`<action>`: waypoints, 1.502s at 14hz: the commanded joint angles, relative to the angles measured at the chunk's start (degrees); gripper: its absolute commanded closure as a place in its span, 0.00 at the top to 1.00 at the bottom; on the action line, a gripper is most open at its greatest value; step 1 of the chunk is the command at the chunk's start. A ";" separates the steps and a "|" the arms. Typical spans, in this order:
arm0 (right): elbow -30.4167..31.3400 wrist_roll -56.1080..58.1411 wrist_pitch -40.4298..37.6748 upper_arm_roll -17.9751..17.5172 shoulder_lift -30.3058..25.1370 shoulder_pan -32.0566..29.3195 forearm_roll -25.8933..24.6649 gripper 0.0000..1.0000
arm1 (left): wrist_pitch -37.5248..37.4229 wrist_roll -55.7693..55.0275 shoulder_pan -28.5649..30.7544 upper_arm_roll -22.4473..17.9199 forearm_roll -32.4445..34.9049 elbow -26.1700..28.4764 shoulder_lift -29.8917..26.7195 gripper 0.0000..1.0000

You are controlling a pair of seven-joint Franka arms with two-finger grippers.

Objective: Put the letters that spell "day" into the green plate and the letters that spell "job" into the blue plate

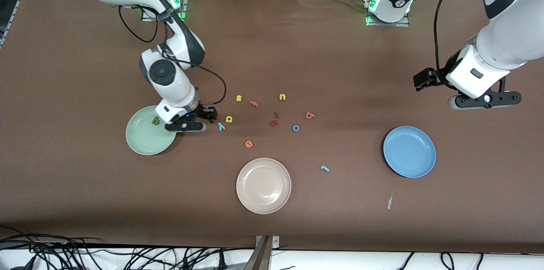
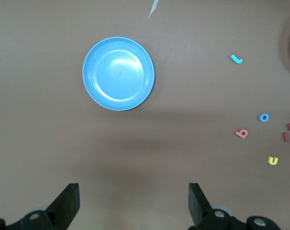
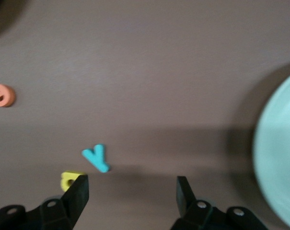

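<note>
White right arm bent low, end effector (image 1: 196,126) open beside green plate (image 1: 142,142).

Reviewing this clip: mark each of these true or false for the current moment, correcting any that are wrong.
1. The green d lies in the green plate. True.
2. The blue plate holds the blue o. False: that plate is empty; the blue o lies on the table.
3. The right gripper has its jaws open near the teal y. True.
4. The left gripper holds the salmon b. False: its jaws are open and empty; the salmon b lies on the table.
</note>
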State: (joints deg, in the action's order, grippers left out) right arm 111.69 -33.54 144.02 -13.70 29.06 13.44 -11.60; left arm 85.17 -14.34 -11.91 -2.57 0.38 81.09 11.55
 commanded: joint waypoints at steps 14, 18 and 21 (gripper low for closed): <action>-3.85 -3.64 6.19 5.00 8.29 7.56 -1.67 0.75 | -0.09 11.96 7.33 -0.50 -1.96 -1.02 2.60 1.00; -4.28 -3.38 6.28 5.53 8.29 7.56 -1.76 0.73 | -0.09 11.97 7.25 -0.50 -2.05 -1.02 2.68 1.00; -5.16 -3.29 6.19 5.62 8.55 7.56 -2.02 0.73 | 0.00 11.88 7.07 -0.42 -2.14 -1.02 2.69 1.00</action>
State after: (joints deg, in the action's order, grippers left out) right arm 108.42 -35.83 149.96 -8.72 36.36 20.38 -12.27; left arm 85.39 -3.70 -4.84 -2.92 -0.52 80.59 14.51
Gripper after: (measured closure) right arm 0.269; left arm 0.000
